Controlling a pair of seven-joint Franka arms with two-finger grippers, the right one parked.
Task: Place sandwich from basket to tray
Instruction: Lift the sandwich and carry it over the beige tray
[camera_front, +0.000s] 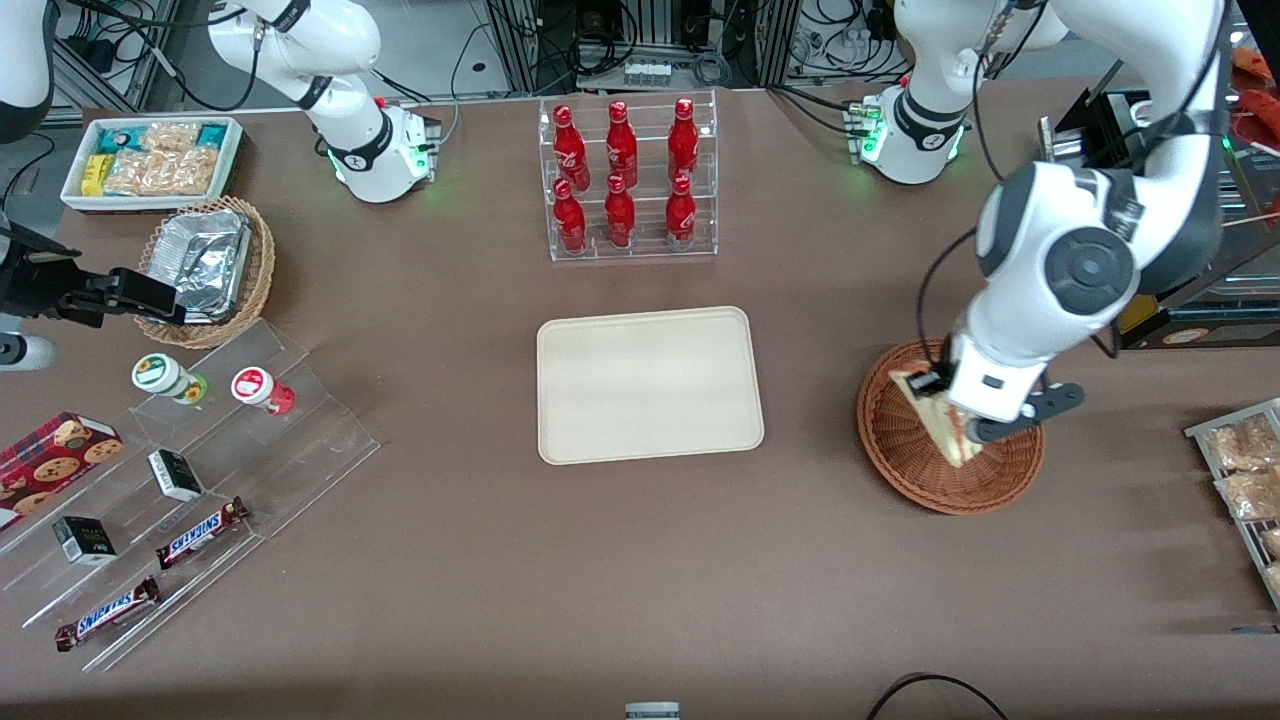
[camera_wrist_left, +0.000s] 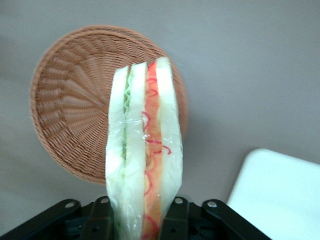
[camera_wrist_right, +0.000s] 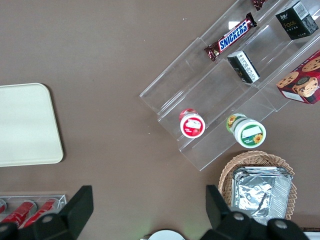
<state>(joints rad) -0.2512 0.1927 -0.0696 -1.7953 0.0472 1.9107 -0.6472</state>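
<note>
While the cream-beige tray (camera_front: 650, 385) lies bare at the middle of the brown table (camera_front: 600, 580), the working arm's gripper (camera_front: 955, 425) hangs over the reddish-brown wicker basket (camera_front: 900, 450) toward its own end of the table, its two fingers (camera_wrist_left: 176, 220) closed against the flat sides of the wrapped sandwich (camera_front: 935, 415). Seen from the wrist camera, the sandwich (camera_wrist_left: 145, 155) stands edge-on between the black finger mounts, its pale bread, green leaf and red-orange filling showing through clear film, with the round basket (camera_wrist_left: 75, 110) lying below it and holding nothing else, and a corner of the tray (camera_wrist_left: 280, 195) near by. From the front, the wedge overlaps the basket's bowl; it does not touch the weave. Farther from the front camera than the tray stands a clear rack of six red bottles (camera_front: 625, 180). Toward the parked arm's end of the table are a lighter wicker basket with a foil container (camera_front: 205, 260), a white bin of snack packets (camera_front: 150, 160), and a clear stepped stand (camera_front: 200, 480) carrying two small cups, small boxes and Snickers bars (camera_front: 200, 530).
</note>
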